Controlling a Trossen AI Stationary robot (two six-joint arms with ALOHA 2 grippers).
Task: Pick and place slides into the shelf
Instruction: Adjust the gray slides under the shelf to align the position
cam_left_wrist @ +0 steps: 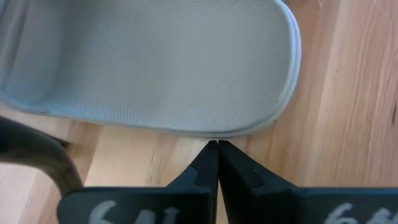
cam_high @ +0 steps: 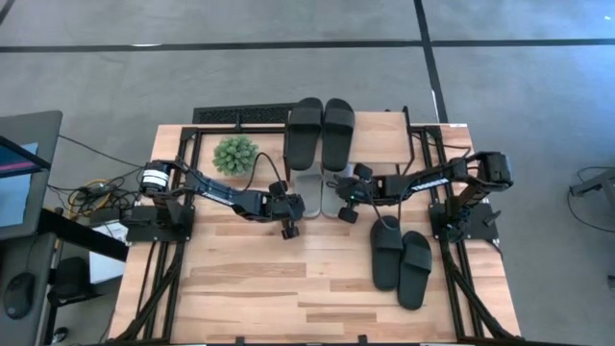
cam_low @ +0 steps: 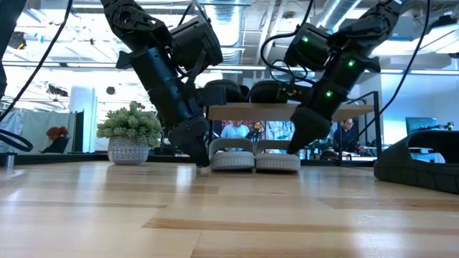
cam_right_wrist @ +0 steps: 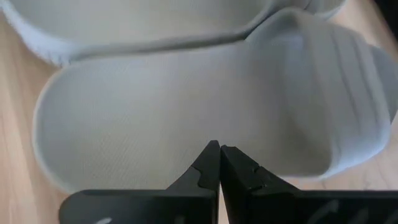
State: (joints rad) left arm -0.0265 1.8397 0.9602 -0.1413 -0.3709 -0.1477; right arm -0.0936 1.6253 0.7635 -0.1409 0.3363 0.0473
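Shelf (cam_high: 384, 130) stood at the table's far side with a black pair on top and the grey slides (cam_low: 254, 156) beneath, light, flexible foam best taken by strap or side edge, while the left gripper (cam_left_wrist: 217, 144) and right gripper (cam_right_wrist: 219, 147) pressed closed, empty, against their rims.

Small low shelf (cam_high: 389, 125) with light wooden top board on thin black metal legs, set at table's far edge, near its middle. Matte black slide pair (cam_high: 321, 133) laid side by side on top board, at its left end. Light grey slide pair (cam_low: 254, 154) tucked beneath board, soles flat on tabletop, touching each other. Second matte black pair (cam_high: 401, 259) laid flat near table's right edge, slightly angled.
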